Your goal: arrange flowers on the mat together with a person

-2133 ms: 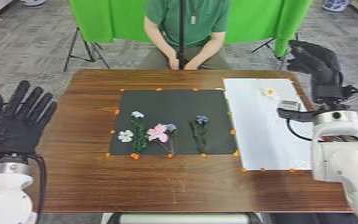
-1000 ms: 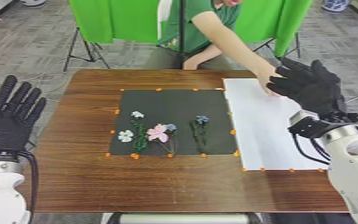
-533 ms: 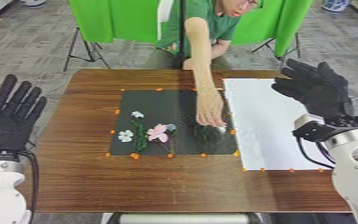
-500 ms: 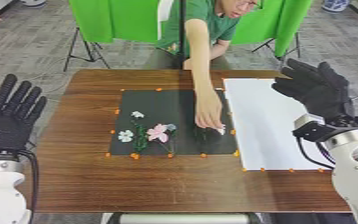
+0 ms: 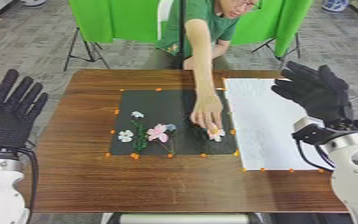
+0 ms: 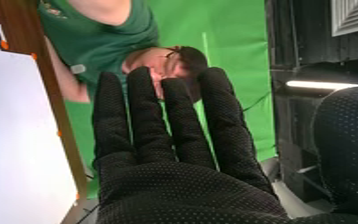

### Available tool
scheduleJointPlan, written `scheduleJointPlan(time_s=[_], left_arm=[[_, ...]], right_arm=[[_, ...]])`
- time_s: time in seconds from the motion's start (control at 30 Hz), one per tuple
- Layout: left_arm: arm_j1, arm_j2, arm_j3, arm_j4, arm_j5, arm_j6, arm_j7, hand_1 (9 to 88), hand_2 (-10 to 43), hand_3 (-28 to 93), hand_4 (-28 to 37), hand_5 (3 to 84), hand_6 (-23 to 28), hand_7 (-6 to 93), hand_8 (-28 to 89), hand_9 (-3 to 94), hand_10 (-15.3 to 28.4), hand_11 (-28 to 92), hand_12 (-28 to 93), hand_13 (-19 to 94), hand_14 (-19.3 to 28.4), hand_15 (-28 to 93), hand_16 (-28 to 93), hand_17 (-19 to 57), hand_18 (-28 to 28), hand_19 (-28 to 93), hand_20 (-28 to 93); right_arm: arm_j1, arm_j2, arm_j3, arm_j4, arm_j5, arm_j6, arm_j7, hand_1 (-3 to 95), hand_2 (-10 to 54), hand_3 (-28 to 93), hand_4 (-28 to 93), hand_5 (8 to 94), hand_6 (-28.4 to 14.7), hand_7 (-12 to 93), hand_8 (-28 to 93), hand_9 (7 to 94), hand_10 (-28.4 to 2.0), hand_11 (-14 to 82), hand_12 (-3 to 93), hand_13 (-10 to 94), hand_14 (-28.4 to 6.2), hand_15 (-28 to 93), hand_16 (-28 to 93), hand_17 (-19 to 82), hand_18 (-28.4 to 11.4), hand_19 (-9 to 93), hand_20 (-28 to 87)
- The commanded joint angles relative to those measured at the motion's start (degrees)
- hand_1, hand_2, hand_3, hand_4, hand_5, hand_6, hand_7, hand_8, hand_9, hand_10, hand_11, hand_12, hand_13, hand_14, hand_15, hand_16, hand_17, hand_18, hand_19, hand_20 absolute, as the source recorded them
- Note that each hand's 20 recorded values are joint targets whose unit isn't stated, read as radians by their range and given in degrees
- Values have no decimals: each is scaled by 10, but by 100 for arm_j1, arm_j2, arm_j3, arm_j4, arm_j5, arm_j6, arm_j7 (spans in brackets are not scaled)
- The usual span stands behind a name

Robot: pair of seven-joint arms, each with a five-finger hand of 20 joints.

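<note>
In the head view my left hand [image 5: 11, 112] is held open beside the table's left edge. My right hand [image 5: 318, 92], also open and holding nothing, is over the upper right of the white sheet [image 5: 269, 130]. The right wrist view has my right hand [image 6: 180, 170] with straight fingers. On the dark mat [image 5: 171, 102] lie a small white flower [image 5: 137, 114], another white flower [image 5: 126, 135], a pink flower [image 5: 158, 133] and a blue one [image 5: 171, 127]. A person's hand [image 5: 207, 112] touches a white flower [image 5: 215, 135] at the mat's right side, covering part of the stems there.
The brown table [image 5: 175, 185] extends around mat and sheet, with small orange markers along their edges. The person's arm [image 5: 199, 55] reaches over the table's far edge. A dark upright pole [image 5: 182, 35] stands at that far side.
The person's hand has moved from the white sheet to the mat's right side, bringing the white flower there. My right hand has turned and shifted slightly from its earlier place by the sheet.
</note>
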Motion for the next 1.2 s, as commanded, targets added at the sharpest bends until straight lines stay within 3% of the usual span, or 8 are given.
scheduleJointPlan(time_s=[0.03, 0.23, 0.4, 0.47, 0.53, 0.83, 1.2], left_arm=[[72, -16, 35, 50, 103, -255, -180, 259, 130, 638, -283, 371, 63, 93, -83, 332, 138, 137, 93, 214, 129, 182, -53, -52, 129, 243, 111], [280, -98, -7, -44, 128, -241, -251, 255, 127, 643, -283, 366, 64, 90, -80, 327, 140, 132, 94, 211, 133, 177, -49, -53, 130, 240, 111], [355, -121, 59, -77, 63, -154, -181, 256, 126, 643, -283, 367, 65, 95, -79, 326, 140, 133, 97, 211, 139, 182, -45, -53, 130, 240, 111], [323, -114, 109, -59, 39, -179, -200, 256, 126, 643, -283, 369, 66, 98, -79, 329, 141, 135, 99, 214, 139, 183, -44, -53, 130, 240, 111], [310, -109, 162, -58, -23, -133, -104, 254, 126, 647, -283, 371, 67, 100, -80, 331, 141, 137, 100, 216, 139, 184, -44, -53, 130, 240, 112], [241, -30, 220, -39, -117, -50, -2, 254, 125, 649, -283, 377, 69, 104, -82, 336, 143, 140, 100, 221, 139, 191, -46, -53, 131, 241, 113], [224, -34, 300, -6, -248, -57, -38, 252, 124, 654, -283, 379, 70, 105, -84, 338, 143, 142, 99, 223, 138, 195, -49, -52, 131, 241, 113]], right_arm=[[-75, -88, -38, -53, 20, -1, 0, 143, 72, 713, -215, 448, -41, 134, -89, 405, -162, 43, 158, 349, -159, 146, 225, 157, -194, 321, 140], [-222, -313, -47, -87, 94, -166, -43, 148, 68, 712, -217, 446, -41, 135, -88, 403, -161, 44, 160, 346, -158, 146, 234, 153, -191, 323, 144], [-173, -352, -81, -51, 111, -291, -111, 151, 69, 712, -217, 447, -40, 136, -89, 403, -160, 44, 162, 356, -154, 172, 247, 151, -190, 335, 154], [-190, -395, -5, -3, 46, -598, -179, 151, 69, 712, -217, 447, -40, 137, -89, 404, -159, 43, 162, 357, -153, 175, 247, 151, -190, 336, 156], [-146, -411, 16, 71, -40, -865, -255, 149, 67, 713, -217, 444, -38, 136, -90, 400, -155, 42, 162, 355, -154, 175, 245, 150, -188, 330, 154], [-59, -375, 31, 73, 5, -972, -366, 128, 46, 720, -220, 438, -33, 130, -85, 391, -149, 41, 164, 351, -154, 145, 254, 149, -185, 296, 157], [-182, -497, 213, 111, -145, -1382, -266, 129, 47, 715, -221, 437, -29, 128, -85, 389, -144, 40, 161, 353, -152, 122, 269, 148, -185, 279, 163]])
